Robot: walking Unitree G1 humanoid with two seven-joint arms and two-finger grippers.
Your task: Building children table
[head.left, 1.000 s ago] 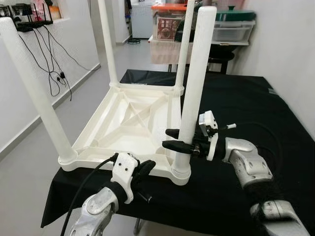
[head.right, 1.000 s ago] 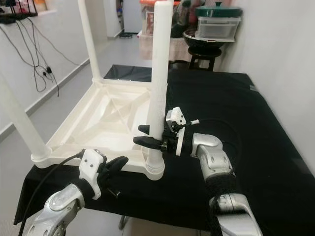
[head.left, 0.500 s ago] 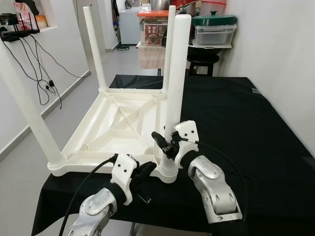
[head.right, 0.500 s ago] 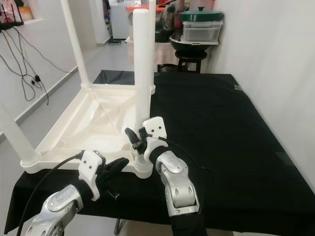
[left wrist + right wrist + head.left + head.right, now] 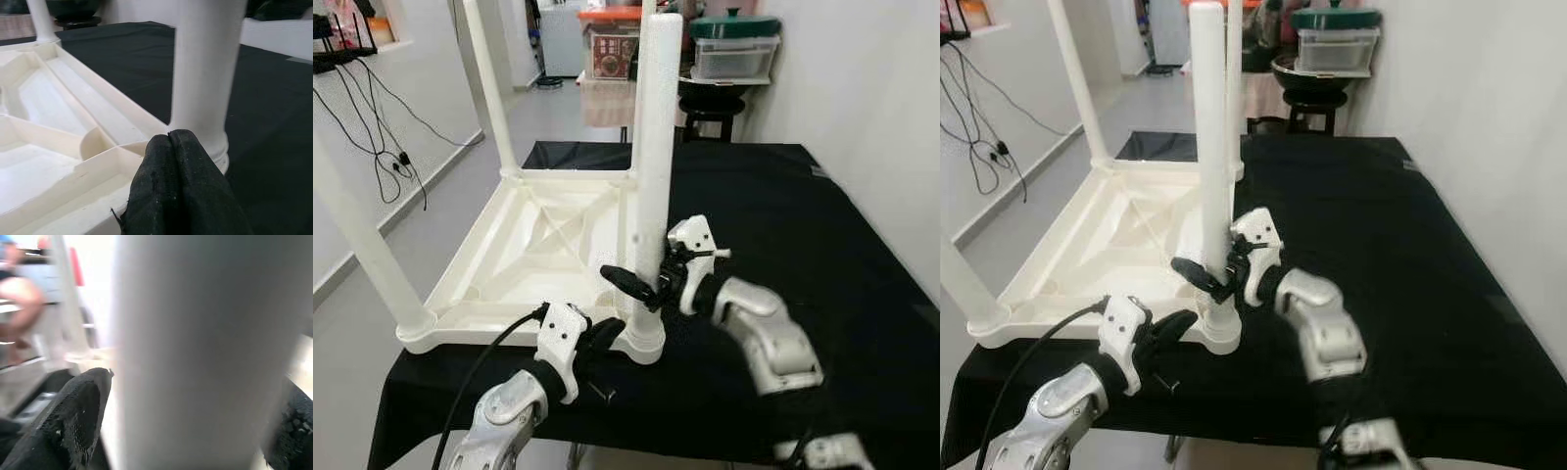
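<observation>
— Where is the children's table sitting?

— It is lying upside down on a black cloth that is covering a larger surface, its ribbed underside facing up and white legs standing upright from the corners. The near leg is rising from a round socket at the corner closest to the robot.

— And the right gripper?

— It is reaching in from the right and straddling that near leg low on its shaft; one black finger is showing on the left side of the leg. In the right wrist view the leg is standing between the two fingers, though the blur is making it hard to say whether the pads are pressing on it.

— What is the left gripper doing?

— Its fingers are pressed together with nothing between them, the tips held clear of the table's rim just beside the leg's socket.

— Anything behind?

— Cables are hanging down the left wall, and storage boxes are sitting beyond the far end.
</observation>
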